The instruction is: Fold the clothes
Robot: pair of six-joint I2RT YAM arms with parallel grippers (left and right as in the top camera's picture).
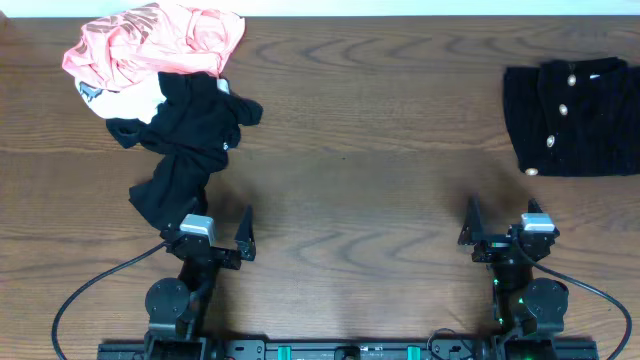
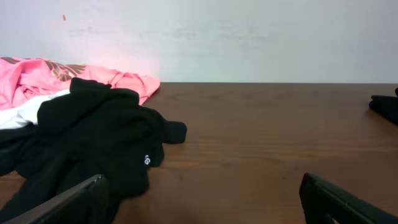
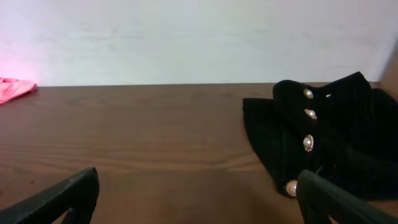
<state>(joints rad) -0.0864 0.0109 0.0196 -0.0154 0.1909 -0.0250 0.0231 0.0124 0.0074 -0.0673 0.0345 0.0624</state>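
Far left: one black garment [image 1: 190,140], stretched near-to-far, and one pink garment [image 1: 150,40]. Far right: one buttoned cardigan [image 1: 575,115]. Left gripper [image 2: 202,199], right gripper [image 3: 199,186]: fingers apart.

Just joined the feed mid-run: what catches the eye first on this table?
A bright pink garment lies crumpled at the far left corner, and a black garment sprawls from it toward the left gripper. At the far right lies a neatly folded black cardigan with pale buttons. The left gripper and the right gripper sit open and empty at the near edge.
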